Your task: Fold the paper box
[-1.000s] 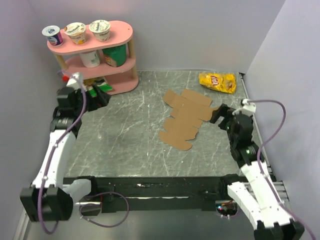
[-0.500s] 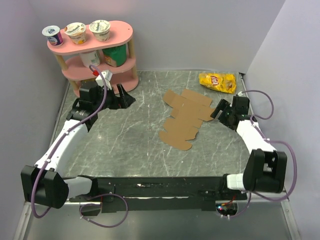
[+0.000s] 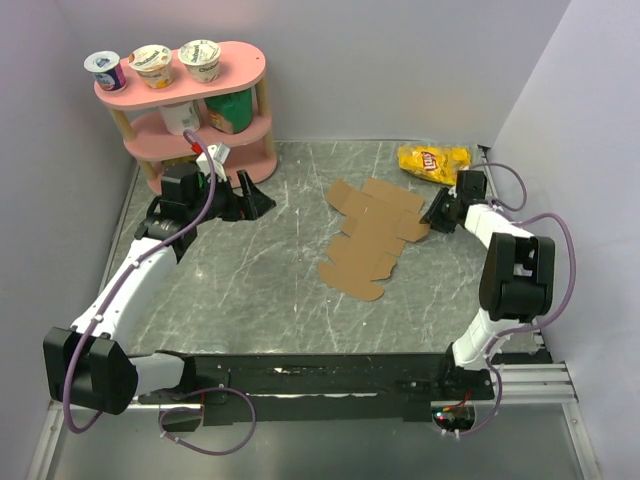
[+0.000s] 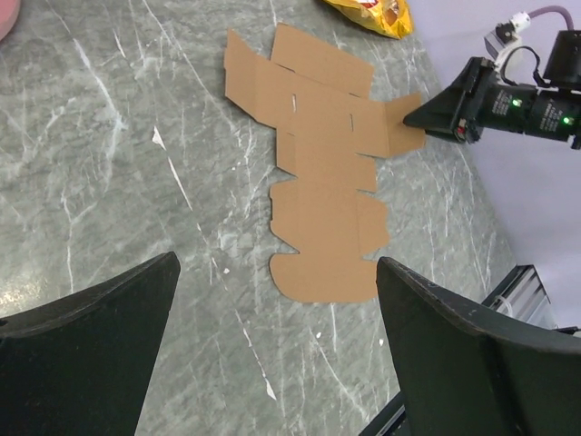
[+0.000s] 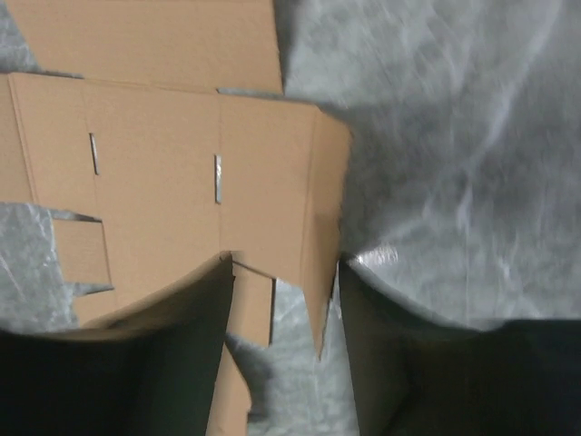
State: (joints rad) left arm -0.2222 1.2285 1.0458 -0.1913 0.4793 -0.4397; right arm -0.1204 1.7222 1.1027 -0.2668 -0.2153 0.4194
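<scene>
The paper box (image 3: 372,235) is a flat die-cut brown cardboard sheet lying on the grey table, also seen in the left wrist view (image 4: 322,173). My right gripper (image 3: 435,218) reaches low to the sheet's right edge. In the right wrist view its jaws (image 5: 284,263) stand partly closed around a narrow side flap of the paper box (image 5: 172,154). The flap tilts up close to the right finger, and table still shows in the gap. My left gripper (image 3: 255,198) hovers wide open left of the sheet, holding nothing (image 4: 277,263).
A yellow chip bag (image 3: 435,163) lies at the back right, just behind the right gripper. A pink three-tier shelf (image 3: 200,110) with yogurt cups stands at the back left, behind the left arm. Walls close in on both sides.
The right arm stretched forward to the sheet's right flap and its jaws narrowed around it. The left arm swung right from the shelf toward the table's middle, then held still.
</scene>
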